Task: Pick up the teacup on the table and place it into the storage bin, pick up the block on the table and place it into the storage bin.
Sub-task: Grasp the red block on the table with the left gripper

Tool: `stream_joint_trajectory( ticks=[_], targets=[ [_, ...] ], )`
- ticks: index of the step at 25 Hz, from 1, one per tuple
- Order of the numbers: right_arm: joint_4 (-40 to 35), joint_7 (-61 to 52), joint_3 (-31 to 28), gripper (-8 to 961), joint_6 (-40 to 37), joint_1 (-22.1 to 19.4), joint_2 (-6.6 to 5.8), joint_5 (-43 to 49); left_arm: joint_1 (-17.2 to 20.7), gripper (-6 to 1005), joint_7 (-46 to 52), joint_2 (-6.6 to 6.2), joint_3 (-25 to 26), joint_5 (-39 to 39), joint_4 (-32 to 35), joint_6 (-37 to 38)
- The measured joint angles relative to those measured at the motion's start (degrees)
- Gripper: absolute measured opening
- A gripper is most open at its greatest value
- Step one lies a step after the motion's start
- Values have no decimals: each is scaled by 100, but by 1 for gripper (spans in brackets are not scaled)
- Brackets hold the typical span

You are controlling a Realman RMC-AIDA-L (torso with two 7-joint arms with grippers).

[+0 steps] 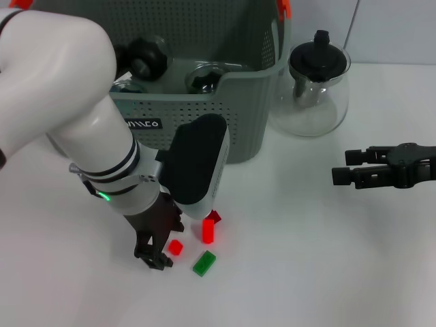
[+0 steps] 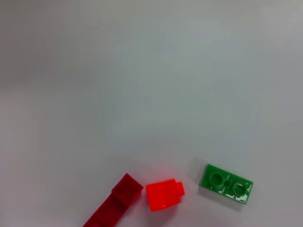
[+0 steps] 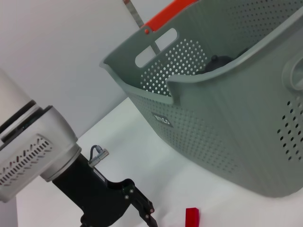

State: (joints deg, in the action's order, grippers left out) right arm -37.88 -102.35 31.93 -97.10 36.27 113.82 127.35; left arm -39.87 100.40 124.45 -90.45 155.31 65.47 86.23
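Two grippers: left gripper (image 1: 158,257) fingers spread, empty, beside small red block (image 1: 176,247); right gripper (image 1: 338,167) open, idle.

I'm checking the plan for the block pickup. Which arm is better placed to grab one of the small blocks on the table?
The left. Its gripper is down at the table right beside the small red block and green block. The right gripper hovers far off, near the glass teapot.

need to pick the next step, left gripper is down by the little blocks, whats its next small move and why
Probably nudge the left gripper sideways over the small red block, then close. It sits low on the table just beside that block, gripping nothing, while the storage bin already holds items. The right gripper hangs idle.
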Motion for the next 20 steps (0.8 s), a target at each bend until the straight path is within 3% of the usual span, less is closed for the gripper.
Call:
stream_joint_trajectory(
  ticks=[3, 14, 20],
  targets=[
    [0, -2, -2, 945, -2, 1, 0, 0, -36, 753, -1, 1, -34, -10, -88, -99],
    [0, -3, -3, 946, -2, -2, -4, 0, -34, 368, -12, 2, -189, -115, -103, -135],
    [0, 17, -3, 945, -2, -5, -10, 0, 3, 332, 6, 1, -200, -108, -95, -99]
  ],
)
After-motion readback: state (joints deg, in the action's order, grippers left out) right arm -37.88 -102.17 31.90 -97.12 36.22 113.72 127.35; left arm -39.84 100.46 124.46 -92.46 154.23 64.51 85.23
